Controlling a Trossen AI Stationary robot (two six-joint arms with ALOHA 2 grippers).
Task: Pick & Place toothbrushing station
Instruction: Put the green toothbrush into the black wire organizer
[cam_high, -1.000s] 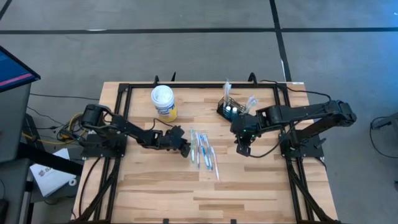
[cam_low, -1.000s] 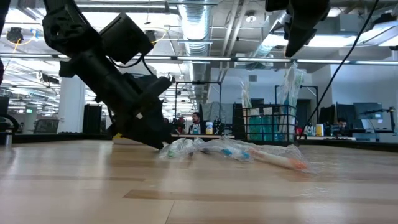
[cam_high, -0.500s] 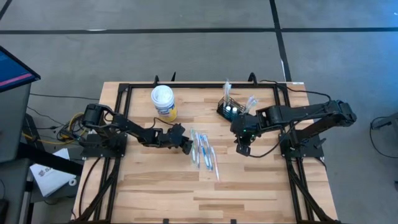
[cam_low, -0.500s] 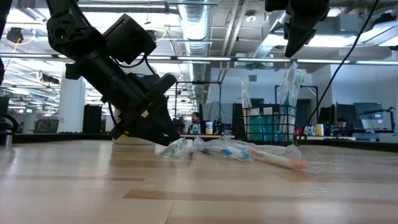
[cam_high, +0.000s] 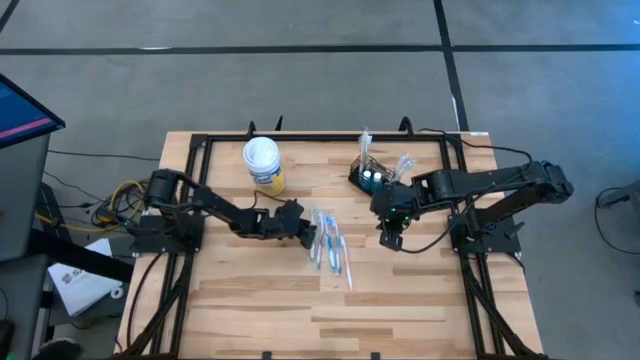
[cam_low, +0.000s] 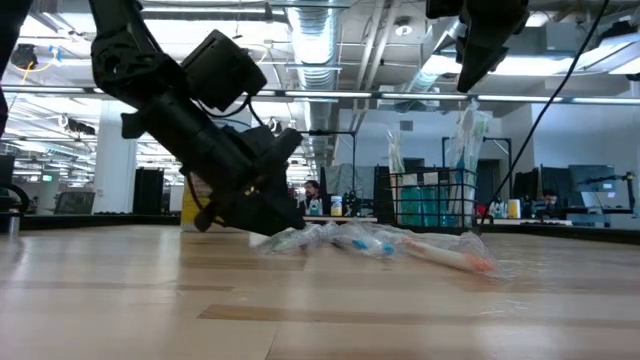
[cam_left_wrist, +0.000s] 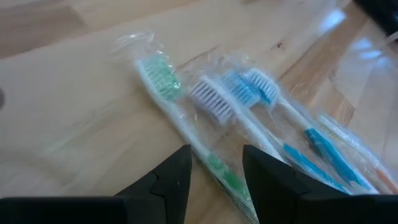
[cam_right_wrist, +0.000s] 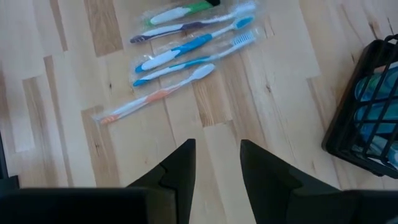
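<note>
Left gripper (cam_left_wrist: 214, 174), fingers parted, straddles the green-bristled wrapped toothbrush (cam_left_wrist: 186, 118); right gripper (cam_right_wrist: 216, 163), fingers parted, hovers beside the black wire-mesh caddy (cam_right_wrist: 368, 118).

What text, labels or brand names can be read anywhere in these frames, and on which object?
None can be read.
Yellow canister: its label shows dark print, too small to read.
Wrapped toothbrushes: no print shows on the wrappers or handles.
Wire-mesh caddy: no lettering legible.
Paper on the floor: marks too small to read.
</note>
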